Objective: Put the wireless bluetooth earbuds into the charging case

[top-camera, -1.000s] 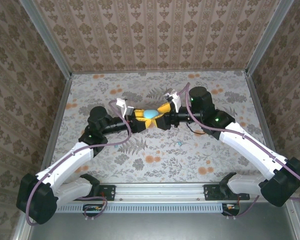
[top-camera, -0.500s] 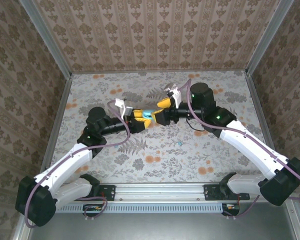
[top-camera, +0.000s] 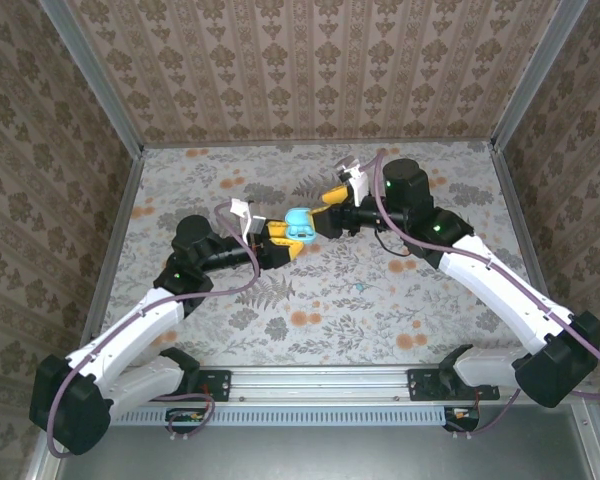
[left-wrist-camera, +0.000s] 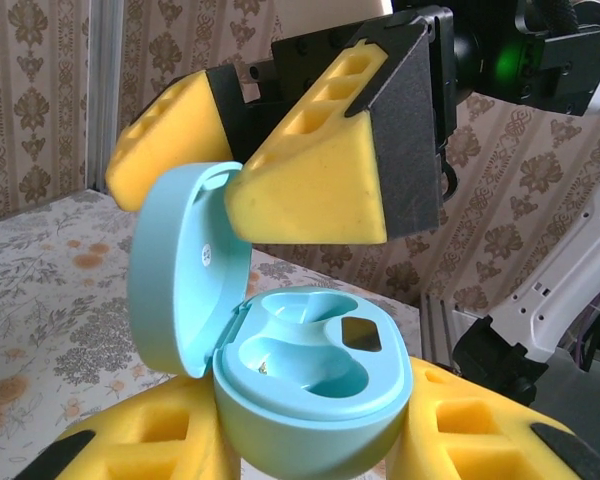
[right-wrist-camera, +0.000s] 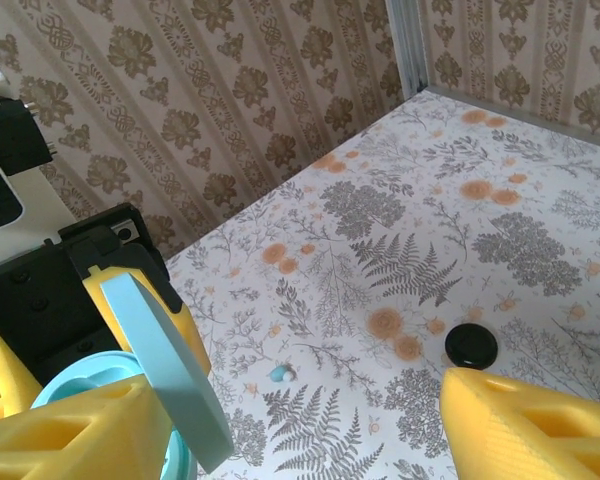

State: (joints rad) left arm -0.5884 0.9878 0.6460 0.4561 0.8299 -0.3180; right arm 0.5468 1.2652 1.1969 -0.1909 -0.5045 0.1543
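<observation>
Top external view: a floral-patterned table point(top-camera: 380, 320) is enclosed by wallpapered walls point(top-camera: 310, 70) on three sides, with metal rails point(top-camera: 115, 250) along its edges.

The charging case point(top-camera: 298, 224) is held clear of the surface, over the middle of the table. The left gripper point(top-camera: 283, 240) is clamped on the case base, with one yellow foam finger on each side.

In the left wrist view, the case's long axis runs lengthwise along the fingers. Its two moulded wells face upward, and the lid point(left-wrist-camera: 180, 270) stands raised at the left.

The right gripper point(top-camera: 323, 210) is spread wide, its fingers straddling the lid. One finger point(right-wrist-camera: 70, 430) lies just beside the lid.

A black disc point(right-wrist-camera: 471, 345) lies on the table, well apart from the case, with bare floral surface all around it.
</observation>
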